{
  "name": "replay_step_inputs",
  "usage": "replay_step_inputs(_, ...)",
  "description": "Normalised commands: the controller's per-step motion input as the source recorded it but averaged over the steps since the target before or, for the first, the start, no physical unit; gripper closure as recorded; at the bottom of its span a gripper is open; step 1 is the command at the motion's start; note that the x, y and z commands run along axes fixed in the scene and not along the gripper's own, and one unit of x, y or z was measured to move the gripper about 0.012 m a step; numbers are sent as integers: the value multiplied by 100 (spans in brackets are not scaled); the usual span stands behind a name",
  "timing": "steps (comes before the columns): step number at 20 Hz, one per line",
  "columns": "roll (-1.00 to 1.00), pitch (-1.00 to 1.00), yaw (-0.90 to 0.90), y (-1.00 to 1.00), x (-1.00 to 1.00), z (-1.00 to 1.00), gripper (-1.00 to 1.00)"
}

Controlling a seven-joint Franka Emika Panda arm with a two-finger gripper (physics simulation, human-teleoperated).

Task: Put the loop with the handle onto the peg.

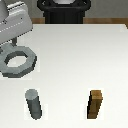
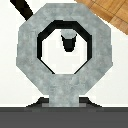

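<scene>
Clearly, in the wrist view you had the loop with the handle point(image 2: 66, 59) filling the frame, its stubby tab running down to the dark band of the gripper at the lower edge. Through the round hole you could see the peg point(image 2: 68, 42), small and dark, sitting a little above the hole's centre. The jaws themselves showed dark on either side of the tab; with the ring apparently off the tabletop point(image 1: 75, 60), I judged them clamped on the tab, which would leave the hole free to pass over the peg.

In the exterior view the peg point(image 1: 34, 104) stood upright in the lower left of the frame, and the brown wooden block point(image 1: 96, 104) stood in the lower right, well apart from it. Farther back, at the left edge, the loop point(image 1: 16, 62) hung nearly flat under the gripper point(image 1: 9, 41), whose body reached into the upper left corner. The ring looked raised, casting shade beneath, but not yet over the peg. My reading: you were mid-carry, and lining up hole and peg would come next.
</scene>
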Motion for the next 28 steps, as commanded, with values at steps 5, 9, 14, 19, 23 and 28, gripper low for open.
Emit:
replay_step_inputs(5,0,0,0,70,0,20,100)
replay_step_inputs(9,0,0,0,50,25,0,100)
replay_step_inputs(14,0,0,0,0,100,0,100)
replay_step_inputs(19,0,0,0,-7,20,-20,100)
replay_step_inputs(23,0,0,0,-12,0,-50,100)
replay_step_inputs(28,0,0,0,-20,0,-20,100)
